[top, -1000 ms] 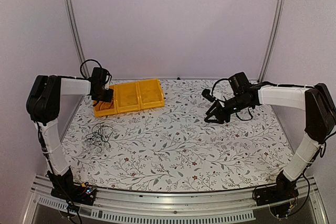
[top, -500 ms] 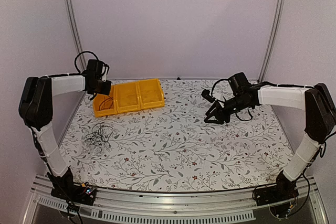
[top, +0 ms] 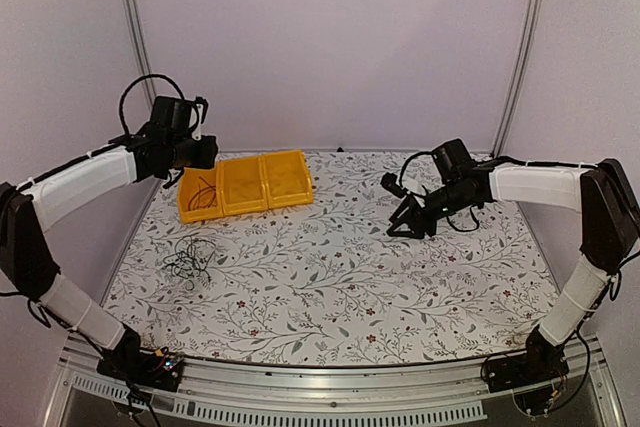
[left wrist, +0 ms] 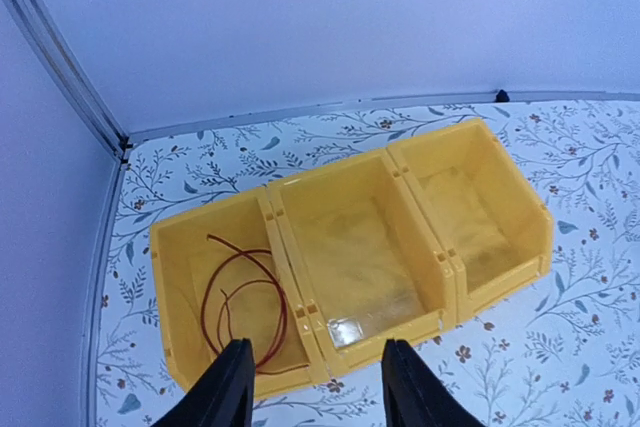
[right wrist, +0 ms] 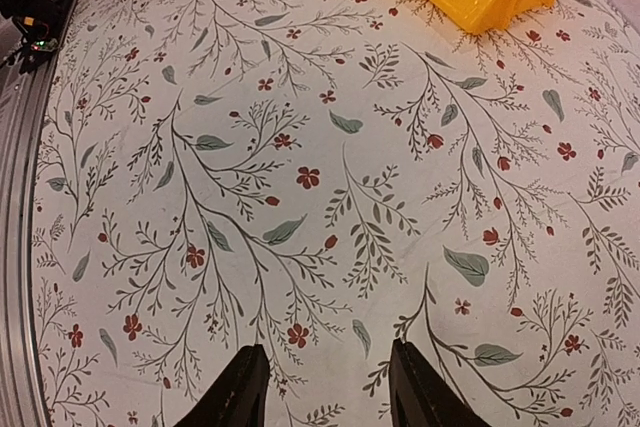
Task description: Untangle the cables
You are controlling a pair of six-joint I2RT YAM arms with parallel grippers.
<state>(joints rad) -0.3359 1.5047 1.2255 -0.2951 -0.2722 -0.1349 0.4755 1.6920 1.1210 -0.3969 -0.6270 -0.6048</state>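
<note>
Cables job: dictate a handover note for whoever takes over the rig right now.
Left tool: open, empty, hanging above the yellow bin.
Right tool: open, empty, over bare table on the right side.
Done: one thin reddish wire lies loosely coiled in the bin's left compartment.
Left: the tangle of black cables sits on the table in front of the bin, near the left arm, untouched by either tool. The middle and right compartments hold nothing.

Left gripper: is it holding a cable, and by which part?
Nothing held. The left gripper is open and empty above the yellow bin; the reddish wire lies loose in its end compartment.
</note>
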